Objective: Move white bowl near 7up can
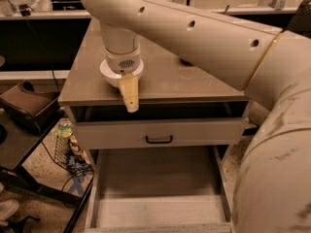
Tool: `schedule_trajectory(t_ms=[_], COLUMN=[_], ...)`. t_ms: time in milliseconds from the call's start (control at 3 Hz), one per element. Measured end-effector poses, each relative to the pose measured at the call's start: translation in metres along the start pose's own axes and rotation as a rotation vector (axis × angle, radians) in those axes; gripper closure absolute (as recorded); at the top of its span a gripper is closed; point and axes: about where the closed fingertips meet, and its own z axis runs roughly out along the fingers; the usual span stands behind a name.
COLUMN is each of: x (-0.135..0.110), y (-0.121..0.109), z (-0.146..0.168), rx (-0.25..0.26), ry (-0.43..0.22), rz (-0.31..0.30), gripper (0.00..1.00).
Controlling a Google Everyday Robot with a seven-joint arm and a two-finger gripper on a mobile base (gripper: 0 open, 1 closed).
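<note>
The white bowl sits on the grey cabinet top near its front left edge. Only its rim shows as a white ring around the arm's wrist. My gripper hangs directly over the bowl, and its tan tip reaches down past the cabinet's front edge. The big cream arm crosses the view from the right and covers much of the top. The 7up can is hidden or out of view.
A dark object peeks out behind the arm on the cabinet top. The upper drawer is slightly open and the lower drawer is pulled far out. A wire basket with clutter and a dark low table stand to the left.
</note>
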Motion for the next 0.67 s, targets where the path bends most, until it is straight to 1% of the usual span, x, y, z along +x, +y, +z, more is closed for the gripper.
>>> schedule_trajectory(t_ms=[667], x=[-0.0003], y=[-0.0007], z=[0.0025], rx=[0.002], ry=[-0.002], rz=[0.000], gripper=[0.62])
